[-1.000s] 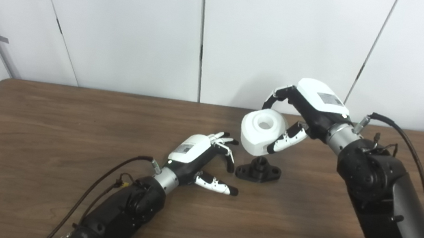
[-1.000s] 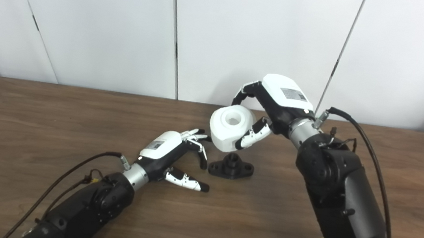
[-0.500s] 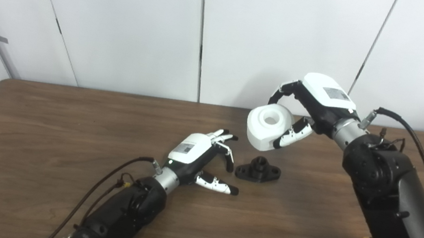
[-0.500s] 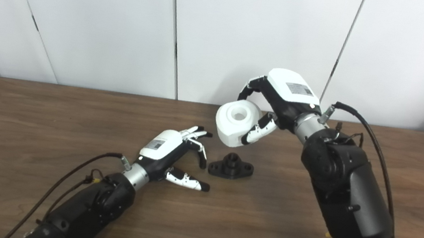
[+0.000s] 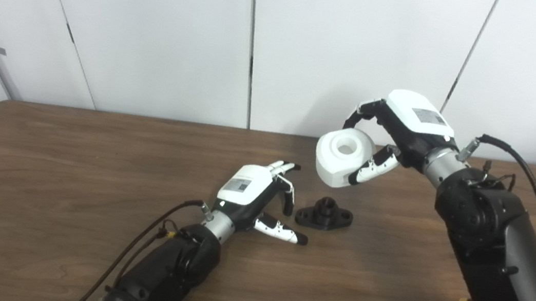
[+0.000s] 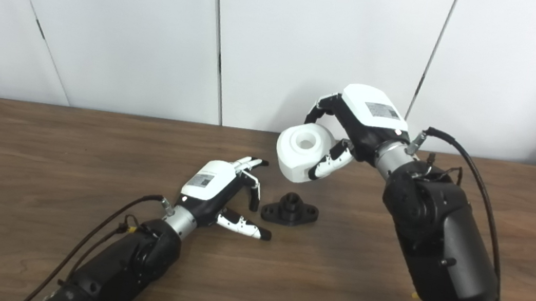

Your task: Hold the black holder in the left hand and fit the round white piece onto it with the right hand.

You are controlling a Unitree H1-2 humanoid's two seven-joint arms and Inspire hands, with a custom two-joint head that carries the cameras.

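The black holder (image 5: 324, 215) lies flat on the brown table (image 5: 38, 167), its short round post pointing up. My left hand (image 5: 257, 195) rests just left of it, open, fingers spread toward the holder without touching it. The round white piece (image 5: 342, 156), a thick ring with a centre hole, hangs in the air above and slightly behind the holder. My right hand (image 5: 400, 131) is shut on the white piece, fingers over its far side and thumb under its near side. In the right eye view the holder (image 6: 290, 210) sits below the white piece (image 6: 302, 154).
White wall panels (image 5: 160, 27) stand behind the table's far edge. My two dark forearms come up from the bottom, the left one (image 5: 164, 271) trailing a black cable, the right one (image 5: 494, 242) bulky at the right.
My right hand has lifted the white piece up and a little right, away from the holder. The left hand has barely shifted, and the camera has panned slightly.
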